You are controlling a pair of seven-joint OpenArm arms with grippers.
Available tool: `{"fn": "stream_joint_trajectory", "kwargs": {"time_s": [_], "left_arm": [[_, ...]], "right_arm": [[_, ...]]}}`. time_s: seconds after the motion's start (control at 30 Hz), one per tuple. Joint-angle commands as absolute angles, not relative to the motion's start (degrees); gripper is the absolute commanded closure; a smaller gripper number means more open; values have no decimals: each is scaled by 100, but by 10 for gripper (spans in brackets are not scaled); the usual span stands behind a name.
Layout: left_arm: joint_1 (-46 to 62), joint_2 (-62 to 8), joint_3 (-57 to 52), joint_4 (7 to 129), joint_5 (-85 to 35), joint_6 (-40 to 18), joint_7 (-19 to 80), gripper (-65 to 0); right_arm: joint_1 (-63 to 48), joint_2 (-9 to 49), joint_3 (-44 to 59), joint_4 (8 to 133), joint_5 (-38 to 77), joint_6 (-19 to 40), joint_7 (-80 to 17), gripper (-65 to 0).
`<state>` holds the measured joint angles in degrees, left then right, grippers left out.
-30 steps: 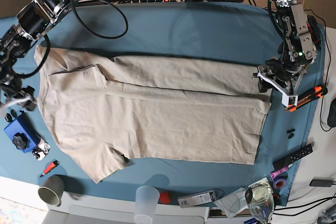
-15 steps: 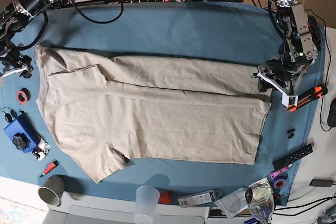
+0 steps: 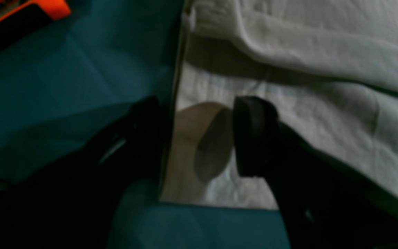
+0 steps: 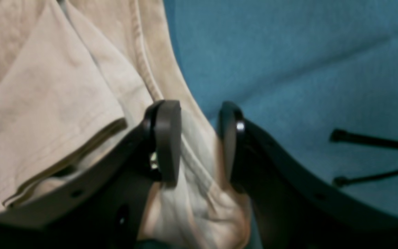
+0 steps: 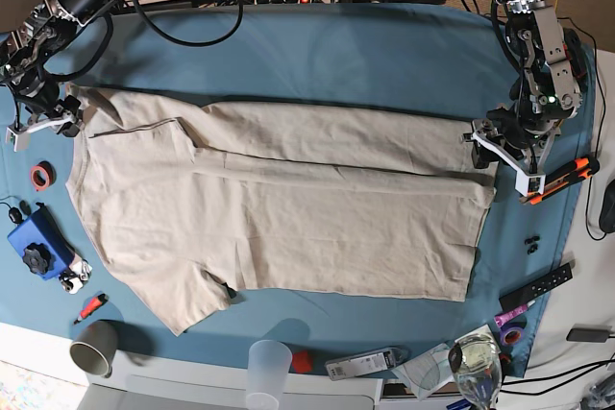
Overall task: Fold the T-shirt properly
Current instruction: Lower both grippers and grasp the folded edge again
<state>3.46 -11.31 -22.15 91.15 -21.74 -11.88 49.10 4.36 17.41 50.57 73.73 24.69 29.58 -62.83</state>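
Note:
The beige T-shirt (image 5: 288,208) lies spread on the blue tablecloth (image 5: 365,55), its far long edge folded inward. At the shirt's right end my left gripper (image 5: 485,146) is low over the hem. In the left wrist view that gripper (image 3: 200,138) is open and straddles the hem edge of the T-shirt (image 3: 323,52), one finger over the blue cloth and one over fabric. My right gripper (image 5: 53,114) is at the far left corner, by the sleeve. Seen from the right wrist, it (image 4: 197,143) is open, with a seamed edge of the T-shirt (image 4: 47,86) running between its fingers.
An orange-and-black tool (image 5: 559,180) lies just right of the left gripper. A red tape ring (image 5: 40,177) and a blue device (image 5: 36,242) sit at the left edge. Cups (image 5: 94,348) (image 5: 267,369), a glass (image 5: 476,362) and a remote (image 5: 535,287) line the front. Cables (image 4: 375,143) lie beside the right gripper.
The right arm swung from the table's left edge up and in to the shirt's far left corner. The left arm and the shirt stayed put.

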Motion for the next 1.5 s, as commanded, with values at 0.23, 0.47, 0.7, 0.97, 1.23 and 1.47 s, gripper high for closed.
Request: {"fn": "stream_joint_trajectory", "kwargs": {"time_s": [0.23,0.47,0.7,0.97,1.23,1.47], "left_arm": [[379,-1131,-2193,9102,-2189,-1214,5312,-329],[379,-1129,-2193,9102,-2189,-1205,5297,-302],[379,-1129,-2193,9102,-2189,-1192,5297,-83],[377,-1146,-2193,9122,-2169,-1190,5417,0],[370,-1151,-2193,9614,-2167,-1192,5988,0],[451,-1262,-2204,9631,-2126,-1192,6143,0]], "right_arm": [[458,1811,5057,6783,2051,2904,-6287,-204],[379,1809,5035,6757,2567,2930,-6748,-20],[97,1811,4362,6759,2499,3072,-6834,0],[95,1811,4375,6971,2499,3120,-6748,0],[71,1811,4499,7430,2506,3122,-6904,0],[-386,1894,4501,7913,2652,3129,-6925,0]]}}
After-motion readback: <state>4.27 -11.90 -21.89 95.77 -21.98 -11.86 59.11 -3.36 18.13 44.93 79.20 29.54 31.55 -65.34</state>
